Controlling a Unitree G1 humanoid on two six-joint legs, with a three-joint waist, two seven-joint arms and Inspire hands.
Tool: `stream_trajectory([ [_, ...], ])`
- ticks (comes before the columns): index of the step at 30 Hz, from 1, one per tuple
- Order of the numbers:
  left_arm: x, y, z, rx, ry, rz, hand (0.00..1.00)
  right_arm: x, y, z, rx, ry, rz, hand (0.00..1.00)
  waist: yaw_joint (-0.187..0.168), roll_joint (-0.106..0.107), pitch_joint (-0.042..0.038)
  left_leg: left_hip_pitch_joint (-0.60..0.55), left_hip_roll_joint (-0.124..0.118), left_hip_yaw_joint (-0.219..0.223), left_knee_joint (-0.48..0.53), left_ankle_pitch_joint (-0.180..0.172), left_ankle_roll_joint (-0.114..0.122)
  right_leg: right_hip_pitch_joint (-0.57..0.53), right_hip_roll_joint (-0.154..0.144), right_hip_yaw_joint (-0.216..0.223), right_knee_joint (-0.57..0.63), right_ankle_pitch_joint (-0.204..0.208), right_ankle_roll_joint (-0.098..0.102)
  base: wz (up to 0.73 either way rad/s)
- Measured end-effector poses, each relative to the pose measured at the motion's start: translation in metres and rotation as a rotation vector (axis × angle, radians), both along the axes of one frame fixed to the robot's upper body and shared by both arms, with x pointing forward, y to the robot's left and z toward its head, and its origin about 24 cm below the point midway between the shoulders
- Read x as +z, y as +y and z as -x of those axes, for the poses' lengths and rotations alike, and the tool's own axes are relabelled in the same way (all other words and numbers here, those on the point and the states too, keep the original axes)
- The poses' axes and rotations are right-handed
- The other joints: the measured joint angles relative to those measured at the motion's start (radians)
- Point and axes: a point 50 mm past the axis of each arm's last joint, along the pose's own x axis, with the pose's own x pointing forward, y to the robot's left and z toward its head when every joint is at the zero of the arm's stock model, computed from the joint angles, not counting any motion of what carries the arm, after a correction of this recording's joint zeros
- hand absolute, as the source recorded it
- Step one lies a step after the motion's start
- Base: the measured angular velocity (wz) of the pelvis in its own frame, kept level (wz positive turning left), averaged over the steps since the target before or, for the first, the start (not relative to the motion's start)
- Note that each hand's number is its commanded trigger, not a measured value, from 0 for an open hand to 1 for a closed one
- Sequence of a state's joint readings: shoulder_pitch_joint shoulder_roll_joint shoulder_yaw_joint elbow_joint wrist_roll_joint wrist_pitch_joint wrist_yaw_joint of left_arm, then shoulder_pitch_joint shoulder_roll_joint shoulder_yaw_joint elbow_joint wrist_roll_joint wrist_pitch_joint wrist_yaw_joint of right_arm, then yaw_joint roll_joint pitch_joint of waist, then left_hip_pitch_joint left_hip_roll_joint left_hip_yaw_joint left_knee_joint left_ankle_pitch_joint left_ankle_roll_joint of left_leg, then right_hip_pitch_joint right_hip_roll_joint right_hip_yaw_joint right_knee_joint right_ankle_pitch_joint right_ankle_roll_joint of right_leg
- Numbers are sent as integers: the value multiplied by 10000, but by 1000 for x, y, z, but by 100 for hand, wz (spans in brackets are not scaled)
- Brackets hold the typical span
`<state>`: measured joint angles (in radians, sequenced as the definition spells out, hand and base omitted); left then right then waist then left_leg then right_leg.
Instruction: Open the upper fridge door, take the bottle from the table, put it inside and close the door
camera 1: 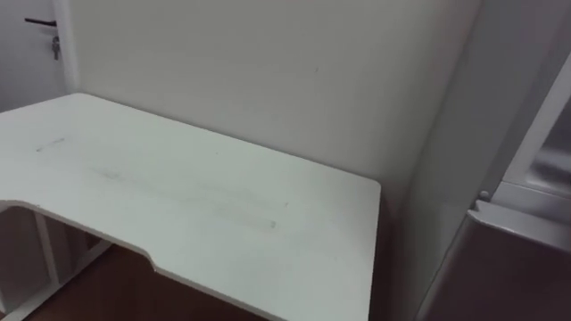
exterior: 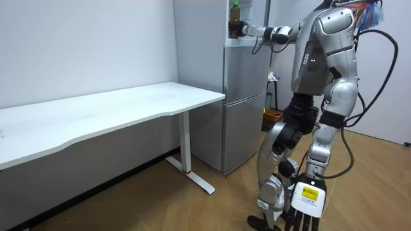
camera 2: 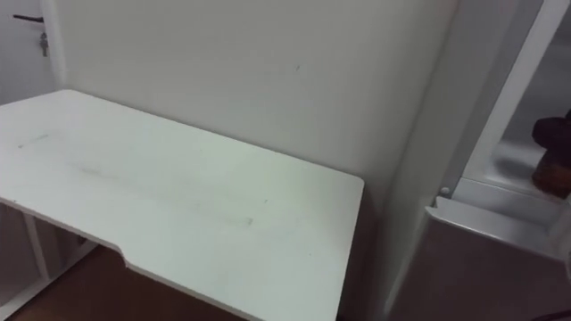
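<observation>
Left eye view: just the white rectangular table [camera 1: 223,205] next to the tall grey fridge [camera 1: 508,259]. Room view: right hand [exterior: 239,30] wrapped round the green-capped brown bottle [exterior: 235,11], held upright inside the open upper compartment, probably so it lands standing. Right eye view catches something dark there.
</observation>
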<state>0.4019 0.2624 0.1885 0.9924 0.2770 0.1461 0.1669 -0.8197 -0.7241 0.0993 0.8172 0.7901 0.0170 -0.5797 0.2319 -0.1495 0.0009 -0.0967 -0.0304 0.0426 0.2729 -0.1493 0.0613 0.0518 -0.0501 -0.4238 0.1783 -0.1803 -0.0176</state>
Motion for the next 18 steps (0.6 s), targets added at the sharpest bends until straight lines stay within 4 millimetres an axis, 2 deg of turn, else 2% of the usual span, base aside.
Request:
stream_trajectory([
  [3, 0, 0, 0, -20, 6, -52, 0, 1, 0, 0, -68, -150, 98, 99, 166, 10, 6, 2, 13, -3, -54, 20, -25, 26, 25, -31, -84, 52, -84, 0],
  [4, 0, 0, 0, -51, 27, -63, 0, 1, 1, 0, -80, -192, 201, 87, 206, 19, 13, 4, 13, -15, -60, 23, -31, 49, 23, -60, -89, 60, -101, 4],
  [5, 0, 0, 1, -44, 61, -64, 0, 0, 1, 0, -67, -203, 295, 48, 221, 23, 18, -3, 12, -26, -60, 22, -34, 60, 24, -78, -92, 59, -105, 5],
  [6, 0, -1, 1, -42, 71, -55, 0, 0, 2, -1, -41, -206, 348, 0, 218, 25, 19, -15, 12, -33, -60, 20, -36, 61, 23, -97, -99, 51, -109, 5],
  [11, -2, -2, -8, -261, -88, 124, 0, 9, 4, -4, -78, -490, 610, 0, 225, 34, 119, -192, 10, -94, -44, 26, -53, -20, 27, -171, -120, 29, -132, 3],
  [18, -2, -2, -14, -396, -273, 194, 0, 12, 5, -6, 8, -545, 739, 0, 175, 33, 147, -372, 19, -106, 17, 10, -63, -177, 48, -181, -120, 40, -146, 0],
])
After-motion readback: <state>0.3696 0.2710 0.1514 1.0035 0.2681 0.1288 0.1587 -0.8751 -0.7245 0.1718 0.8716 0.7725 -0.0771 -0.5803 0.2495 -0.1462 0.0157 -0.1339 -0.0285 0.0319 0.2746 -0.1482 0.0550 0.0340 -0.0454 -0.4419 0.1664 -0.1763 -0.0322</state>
